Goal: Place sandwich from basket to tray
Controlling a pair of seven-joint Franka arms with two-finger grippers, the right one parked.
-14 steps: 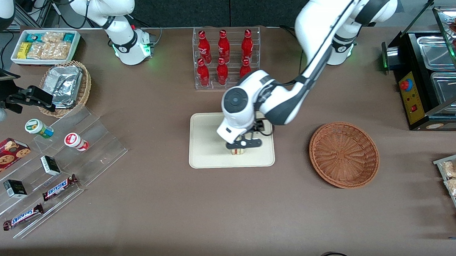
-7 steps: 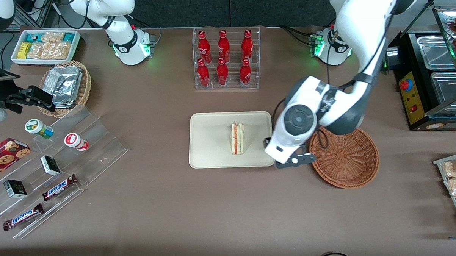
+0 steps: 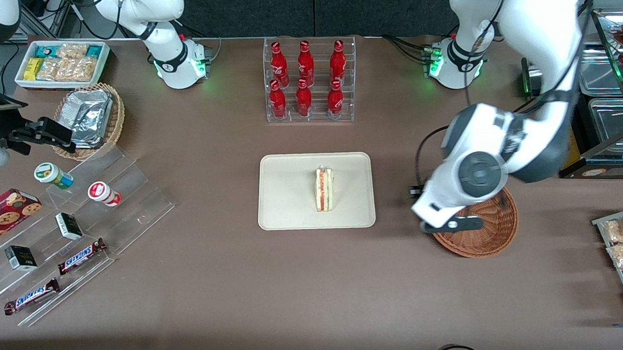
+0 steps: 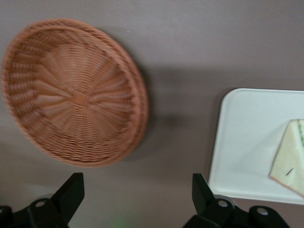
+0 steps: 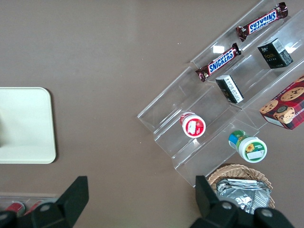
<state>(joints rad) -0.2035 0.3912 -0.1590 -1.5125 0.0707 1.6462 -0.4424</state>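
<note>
The sandwich (image 3: pixel 324 189), a pale wedge with red and green filling, lies on the cream tray (image 3: pixel 284 210) at mid table; one corner of it shows in the left wrist view (image 4: pixel 289 156) on the tray (image 4: pixel 242 142). The reddish-brown wicker basket (image 3: pixel 488 238) stands beside the tray toward the working arm's end and holds nothing (image 4: pixel 73 97). My left gripper (image 3: pixel 447 225) hangs above the basket's rim nearest the tray. It is open and empty, with bare table between its fingertips (image 4: pixel 71 192).
A clear rack of red bottles (image 3: pixel 307 79) stands farther from the camera than the tray. A black food warmer (image 3: pixel 588 102) and a rack of snack packets (image 3: pixel 622 248) sit at the working arm's end. A clear stepped display with snacks (image 3: pixel 71 229) lies toward the parked arm's end.
My gripper has let go of the sandwich on the tray, lifted, and swung away toward the basket. The sandwich stays on the tray.
</note>
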